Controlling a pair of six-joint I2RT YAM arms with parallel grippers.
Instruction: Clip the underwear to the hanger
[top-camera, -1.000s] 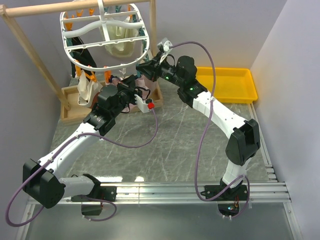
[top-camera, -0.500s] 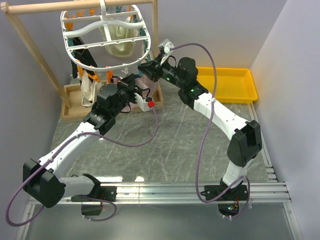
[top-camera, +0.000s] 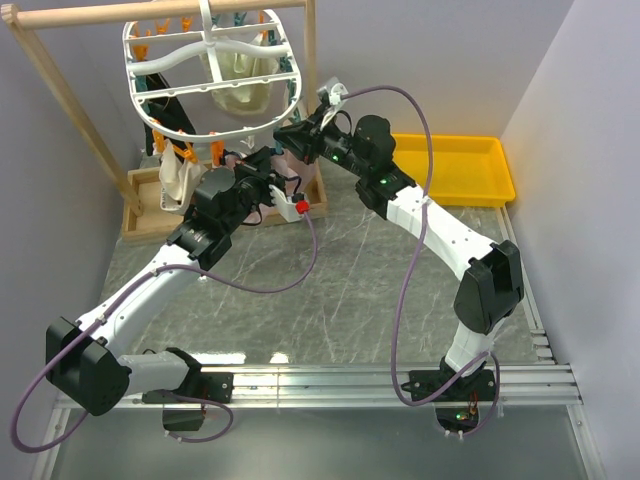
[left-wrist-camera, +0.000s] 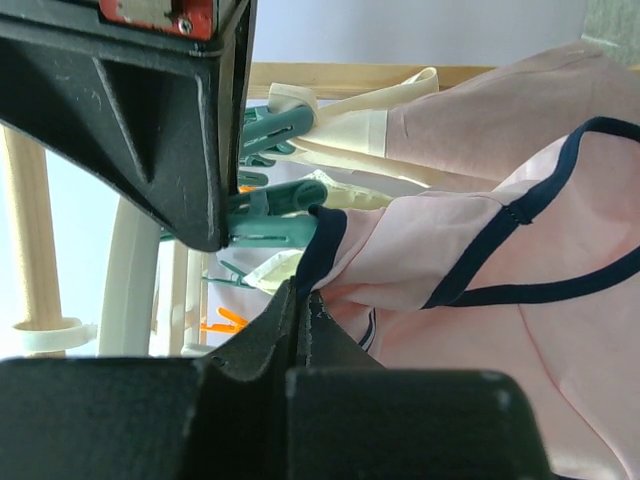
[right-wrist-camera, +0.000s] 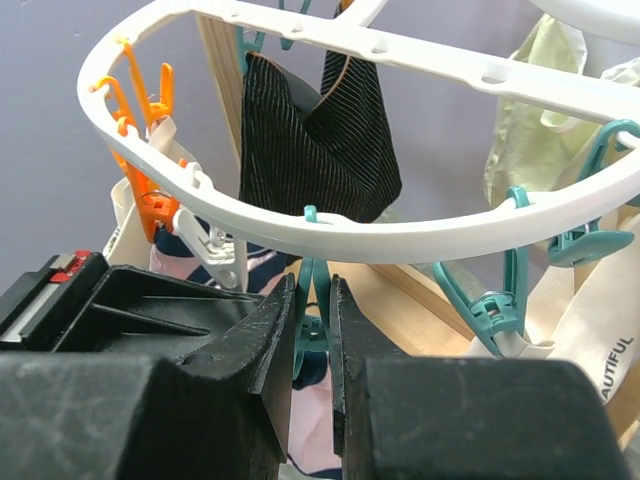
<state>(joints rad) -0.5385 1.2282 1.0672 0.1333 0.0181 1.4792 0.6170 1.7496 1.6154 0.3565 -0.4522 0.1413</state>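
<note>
**Clipping stage.** The underwear (left-wrist-camera: 470, 250), soft pale pink fabric edged with thin navy trim, hangs just under the near rim of the hanger (right-wrist-camera: 350, 232). Its trimmed edge is pinched in the fully closed left gripper (left-wrist-camera: 300, 305). The right gripper (right-wrist-camera: 313, 290), jaws barely parted, squeezes a teal clothespin (right-wrist-camera: 310, 335) dangling from the white plastic oval ring. Crowding the rim are orange clothespins (right-wrist-camera: 140, 150), a black ribbed garment (right-wrist-camera: 320, 140) and cream garments (right-wrist-camera: 540, 130). A wooden rod frame (top-camera: 60, 80), a yellow tray (top-camera: 455, 170) and a grey marbled table (top-camera: 330, 290) surround them.
</note>
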